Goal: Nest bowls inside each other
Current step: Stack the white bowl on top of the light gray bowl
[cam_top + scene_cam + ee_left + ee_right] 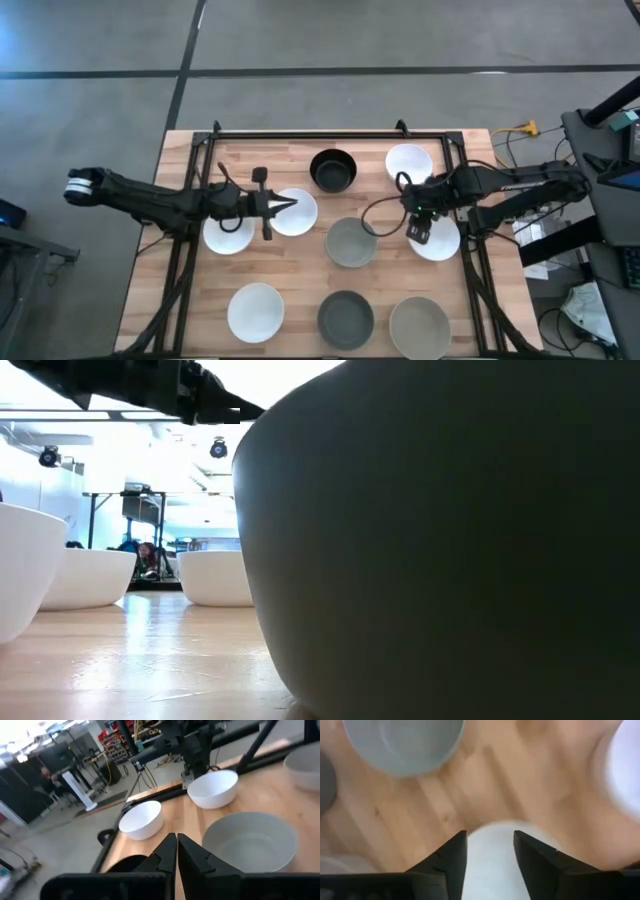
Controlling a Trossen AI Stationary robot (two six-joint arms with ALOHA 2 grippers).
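Nine bowls stand on their bases on the wooden table. The far row holds a glossy black bowl [333, 170] and a white bowl [408, 162]. The middle row holds two white bowls [228, 234] [300, 215], a grey-green bowl [351, 243] and a white bowl [440, 242]. The near row holds a white bowl [255, 312], a dark grey bowl [346, 319] and a grey-green bowl [419, 325]. My left gripper [292, 204] [176, 851] is shut and level above the second white bowl. My right gripper [420, 230] [490, 845] is open, pointing down over the left rim of the right-hand white bowl [490, 865]. My right gripper stands open right over the left rim [197, 787] of the right-hand white bowl, coming from above. I cannot tell whether its fingers touch the rim.
A black metal frame [330, 133] runs along the table's far edge and down both sides. Cables [385, 205] trail from the right arm over the table. In the low view the dark grey bowl [450, 540] fills the foreground. Bare wood [300, 265] lies between the middle and near rows.
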